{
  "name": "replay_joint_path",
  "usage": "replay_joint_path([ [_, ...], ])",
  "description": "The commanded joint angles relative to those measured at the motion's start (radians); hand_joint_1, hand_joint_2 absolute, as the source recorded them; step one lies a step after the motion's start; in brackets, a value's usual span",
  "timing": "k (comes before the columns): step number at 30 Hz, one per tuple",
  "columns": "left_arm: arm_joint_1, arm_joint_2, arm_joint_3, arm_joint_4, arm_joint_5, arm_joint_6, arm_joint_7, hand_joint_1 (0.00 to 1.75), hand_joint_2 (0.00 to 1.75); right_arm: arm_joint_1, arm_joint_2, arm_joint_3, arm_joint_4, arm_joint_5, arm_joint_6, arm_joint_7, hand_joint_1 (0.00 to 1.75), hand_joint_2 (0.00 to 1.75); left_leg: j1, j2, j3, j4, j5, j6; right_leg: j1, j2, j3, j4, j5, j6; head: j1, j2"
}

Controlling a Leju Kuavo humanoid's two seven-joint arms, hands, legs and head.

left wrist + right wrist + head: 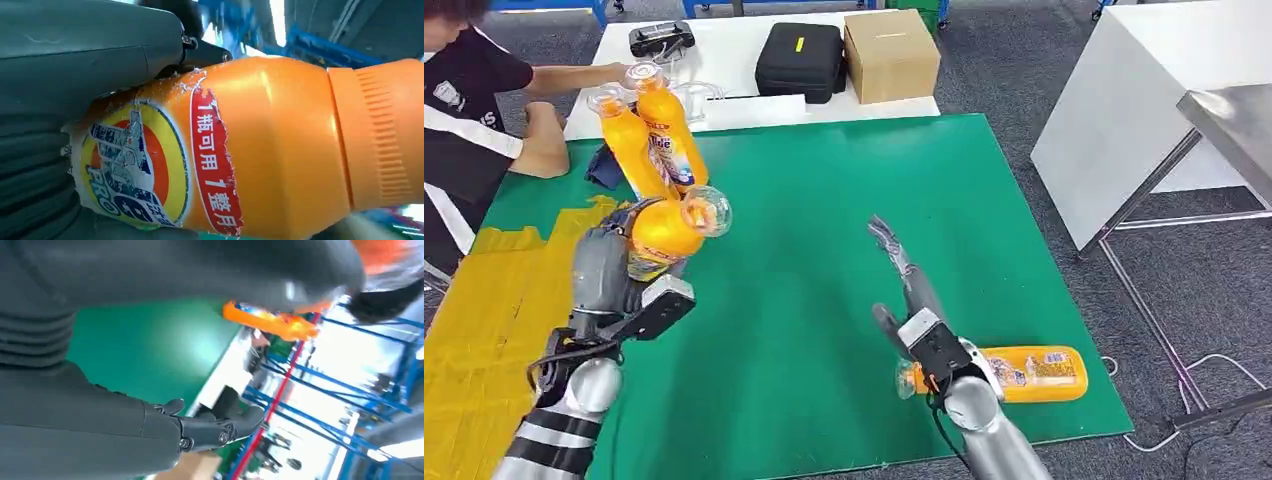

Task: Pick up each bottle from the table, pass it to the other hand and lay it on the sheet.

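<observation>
The left hand point(614, 265) is grasping an orange plastic bottle with a clear cap point(669, 230) at centre left, above the green sheet point(824, 220). The right hand point(904, 285) is reaching out lower centre, fingers released and holding nothing. Another orange bottle point(1034, 373) is lying at lower right.

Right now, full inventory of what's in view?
held bottle: 1, orange, gripped by the left robot hand above the green sheet's left part
standing bottles: 2, orange with clear caps, upright at the sheet's far left, by the person
lying bottle: 1, orange, on its side at the sheet's near right corner
green sheet: 1, covers the table
yellow sheet: 1, on the left, beside the green one
black case: 1, on the white table beyond
cardboard box: 1, brown, right of the case
person: 1, dark top, far left
left robot hand: grey, grips the held bottle
right robot hand: dark fingers spread, holds nothing, over the sheet's middle
</observation>
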Motion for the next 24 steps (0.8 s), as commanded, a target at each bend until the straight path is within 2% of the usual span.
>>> replay_joint_path([
  [1, -0.156, 0.087, 0.060, 0.481, -0.339, 0.156, 0.110, 1.75, 1.75, 0.003, -0.048, -0.011, -0.076, 0.000, 0.005, -0.001, 0.00, 0.00, 0.002, -0.003, 0.009, 0.000, -0.003, -0.002, 0.002, -0.001, 0.009, -0.001, -0.003, -0.003, 0.000, 0.000],
  [8, -0.161, 0.083, 0.060, 0.505, -0.336, 0.174, 0.104, 1.75, 1.75, 0.000, -0.049, -0.009, -0.071, 0.000, 0.004, -0.001, 0.00, 0.00, 0.001, -0.002, 0.004, 0.000, -0.002, -0.001, 0.001, -0.001, 0.004, 0.000, -0.002, -0.001, 0.000, 0.000],
  [11, -0.197, 0.116, 0.040, 0.660, -0.455, 0.200, 0.148, 1.75, 1.75, -0.023, -0.057, 0.013, -0.056, -0.003, 0.002, -0.008, 0.00, 0.00, 0.001, -0.001, 0.004, 0.000, -0.002, -0.001, 0.001, 0.000, 0.004, 0.000, -0.002, -0.002, 0.000, 0.000],
  [13, -0.216, 0.112, 0.059, 0.747, -0.412, 0.200, 0.103, 1.75, 1.75, -0.030, -0.058, 0.021, -0.054, -0.004, 0.001, -0.009, 0.00, 0.00, 0.002, -0.001, 0.007, 0.001, -0.003, -0.002, 0.002, 0.001, 0.007, 0.000, -0.002, -0.003, 0.000, 0.000],
  [16, -0.228, 0.113, 0.057, 0.803, -0.417, 0.216, 0.105, 1.75, 1.75, -0.035, -0.058, 0.027, -0.051, -0.002, -0.006, -0.011, 0.00, 0.00, 0.001, 0.000, 0.004, 0.000, -0.001, -0.001, 0.001, 0.001, 0.003, 0.000, -0.001, -0.002, 0.000, 0.000],
  [21, -0.235, 0.079, 0.090, 0.897, -0.382, 0.207, 0.095, 1.75, 1.75, -0.044, -0.061, 0.036, -0.039, 0.000, -0.012, -0.004, 0.00, 0.00, 0.002, -0.002, 0.006, 0.001, -0.003, -0.002, 0.002, 0.000, 0.007, 0.000, -0.003, -0.002, 0.000, 0.000],
  [22, -0.235, 0.073, 0.097, 0.904, -0.371, 0.207, 0.089, 0.56, 1.75, -0.044, -0.061, 0.036, -0.038, 0.002, -0.013, -0.003, 0.00, 0.00, 0.001, -0.001, 0.005, 0.000, -0.002, -0.001, 0.001, 0.000, 0.005, 0.000, -0.002, -0.001, 0.000, 0.000],
  [23, -0.233, 0.055, 0.125, 0.910, -0.328, 0.212, 0.061, 0.00, 1.75, -0.043, -0.060, 0.037, -0.039, 0.006, -0.017, 0.002, 0.00, 0.00, 0.002, -0.001, 0.006, 0.001, -0.003, -0.002, 0.002, 0.001, 0.006, 0.000, -0.002, -0.002, 0.000, 0.000],
  [24, -0.224, 0.032, 0.164, 0.900, -0.256, 0.201, 0.012, 0.00, 1.75, -0.039, -0.058, 0.037, -0.040, 0.015, -0.024, 0.010, 0.00, 0.00, 0.001, 0.000, 0.003, 0.000, -0.001, -0.001, 0.000, 0.000, 0.003, 0.000, -0.001, -0.001, 0.000, 0.000],
])
